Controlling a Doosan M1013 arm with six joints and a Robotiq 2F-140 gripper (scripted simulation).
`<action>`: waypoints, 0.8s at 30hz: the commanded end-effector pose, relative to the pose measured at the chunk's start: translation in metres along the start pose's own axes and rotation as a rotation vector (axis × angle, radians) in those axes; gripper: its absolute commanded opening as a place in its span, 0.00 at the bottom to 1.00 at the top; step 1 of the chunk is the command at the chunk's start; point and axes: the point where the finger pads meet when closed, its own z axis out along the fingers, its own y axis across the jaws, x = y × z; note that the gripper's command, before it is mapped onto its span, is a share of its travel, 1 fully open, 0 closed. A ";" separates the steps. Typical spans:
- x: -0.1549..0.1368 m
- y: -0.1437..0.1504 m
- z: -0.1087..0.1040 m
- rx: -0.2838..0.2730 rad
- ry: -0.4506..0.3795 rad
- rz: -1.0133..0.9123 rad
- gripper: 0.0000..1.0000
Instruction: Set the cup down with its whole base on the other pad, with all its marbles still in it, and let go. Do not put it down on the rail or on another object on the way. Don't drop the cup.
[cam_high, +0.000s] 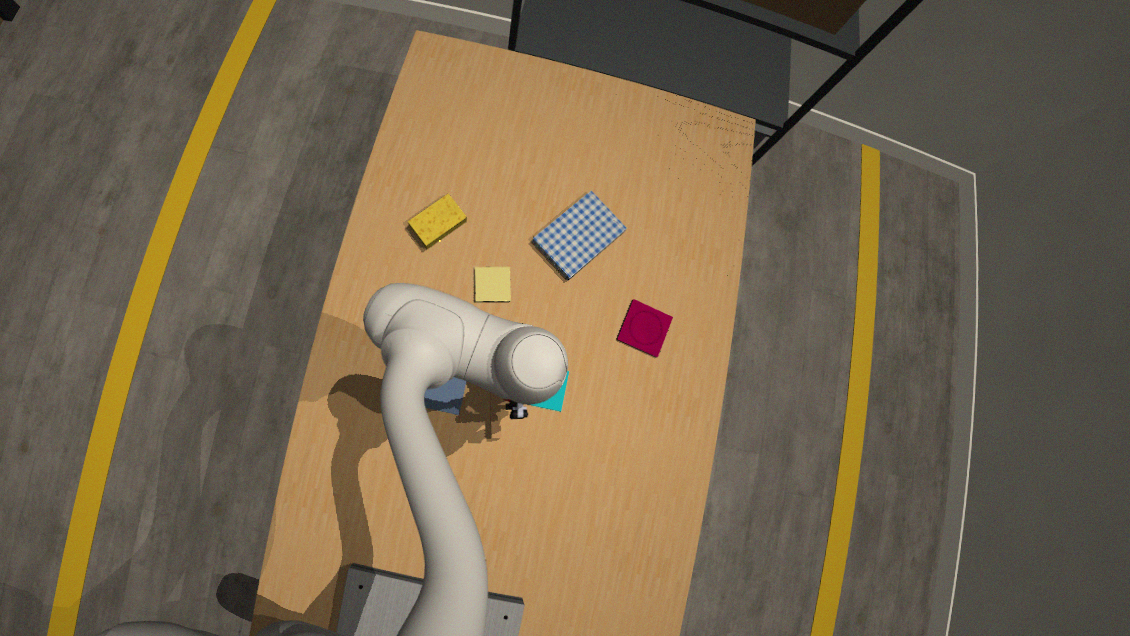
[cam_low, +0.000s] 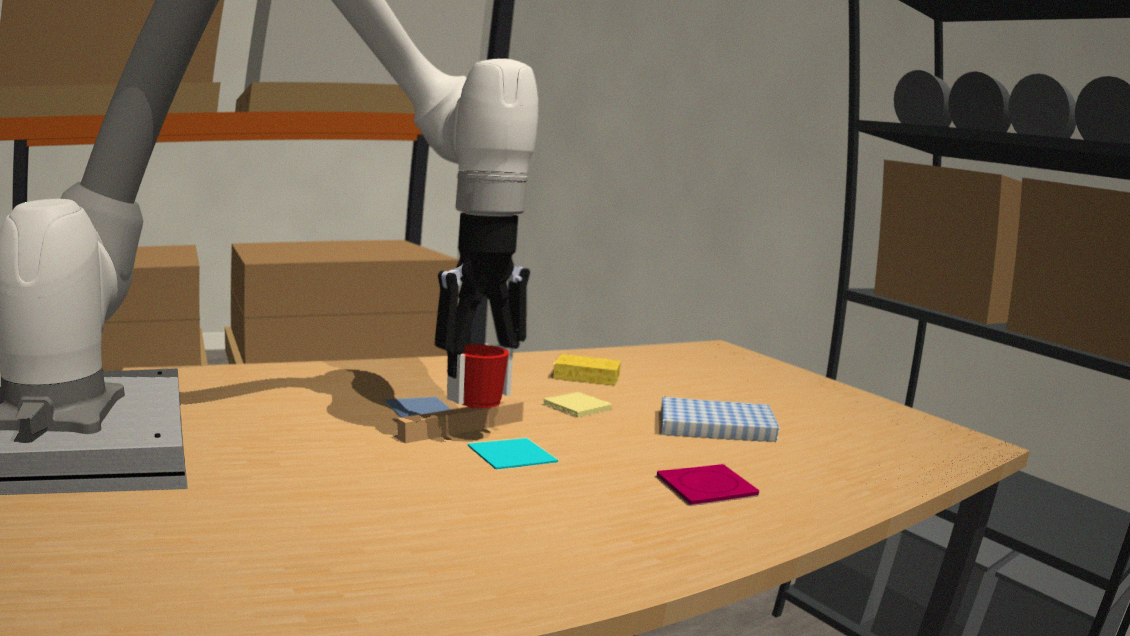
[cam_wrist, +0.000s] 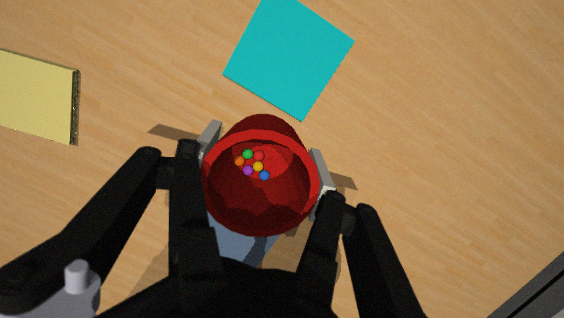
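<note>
My gripper (cam_low: 479, 377) (cam_wrist: 263, 149) is shut on the red cup (cam_low: 483, 376) (cam_wrist: 260, 205) and holds it upright by its sides. Several coloured marbles (cam_wrist: 252, 164) lie in the cup's bottom. The cup hangs just over the wooden rail (cam_low: 458, 422), between the two pads. The cyan pad (cam_high: 553, 399) (cam_low: 512, 452) (cam_wrist: 288, 57) lies just beyond the rail, ahead of the cup in the wrist view. The blue-grey pad (cam_high: 444, 395) (cam_low: 419, 406) lies on the near side of the rail, in the arm's shadow. In the overhead view the arm hides the cup.
A yellow sponge (cam_high: 436, 219) (cam_low: 585, 368), a pale yellow pad (cam_high: 491, 284) (cam_low: 577, 403) (cam_wrist: 35, 102), a blue checked box (cam_high: 578, 233) (cam_low: 718, 418) and a magenta pad (cam_high: 645, 327) (cam_low: 706, 482) lie on the table. The arm's base plate (cam_low: 86, 442) stands at the table's end.
</note>
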 end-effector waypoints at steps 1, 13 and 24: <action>0.023 -0.001 0.001 -0.005 -0.001 -0.002 0.49; 0.057 -0.002 0.001 -0.005 -0.001 -0.002 0.49; 0.071 -0.003 0.001 -0.005 -0.001 -0.002 0.49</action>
